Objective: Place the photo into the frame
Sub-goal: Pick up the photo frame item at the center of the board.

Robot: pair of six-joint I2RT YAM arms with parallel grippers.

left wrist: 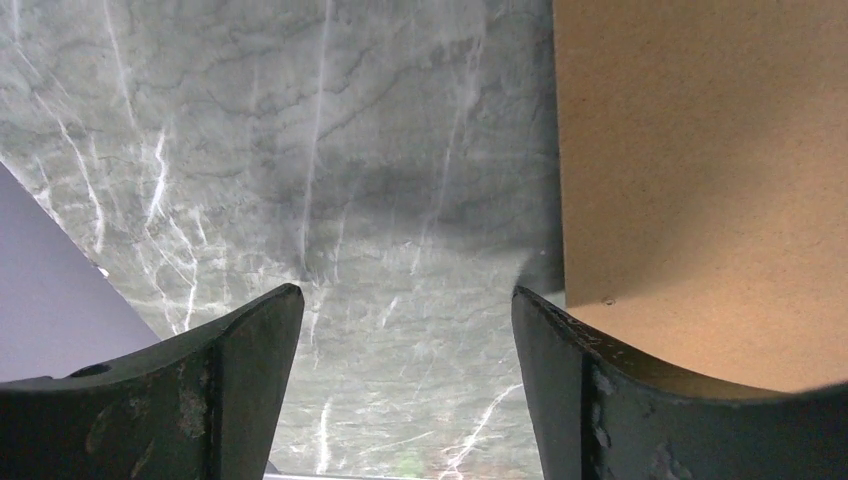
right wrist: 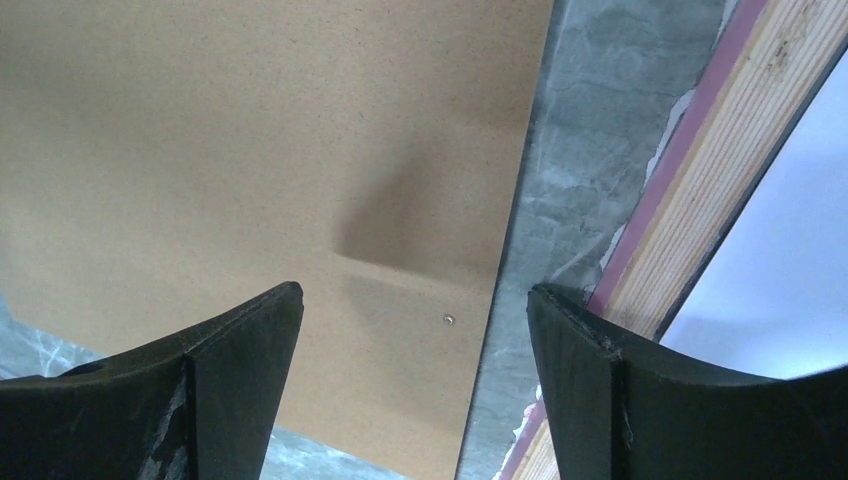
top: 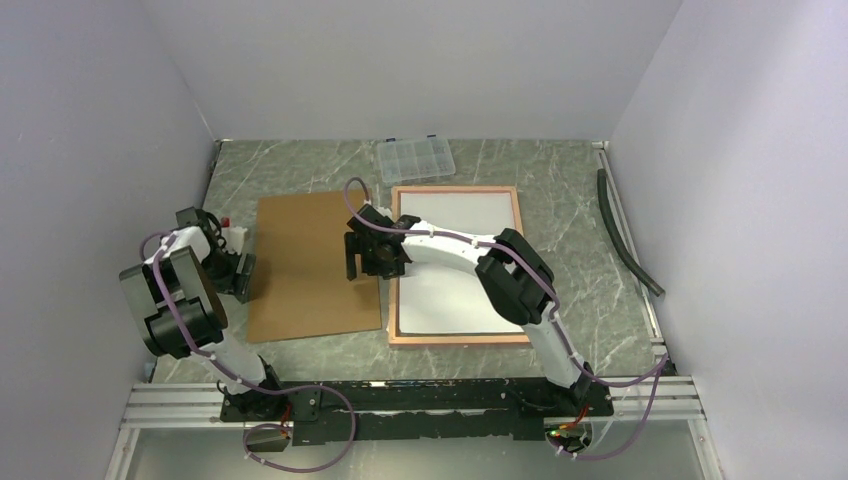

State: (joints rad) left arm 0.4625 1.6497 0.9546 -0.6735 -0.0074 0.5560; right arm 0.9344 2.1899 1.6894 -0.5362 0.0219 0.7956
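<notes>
The frame (top: 457, 193), pink-bordered, lies flat right of the table's middle; its pink strip and tan wood edge (right wrist: 668, 226) run past my right fingers. A white sheet (top: 455, 225) fills its opening. No printed side shows, so I cannot tell whether this is the photo. My right gripper (top: 365, 262) (right wrist: 415, 300) hovers open over the right edge of a brown backing board (top: 310, 265) (right wrist: 250, 150), with nothing between its fingers. My left gripper (top: 240, 275) (left wrist: 408, 300) stands open and empty over bare marble beside the board's left edge (left wrist: 700, 150).
A small clear compartment box (top: 415, 158) sits at the back, just behind the frame. A black hose (top: 625, 235) lies along the metal rail at the table's right edge. Grey walls close in on the left, back and right.
</notes>
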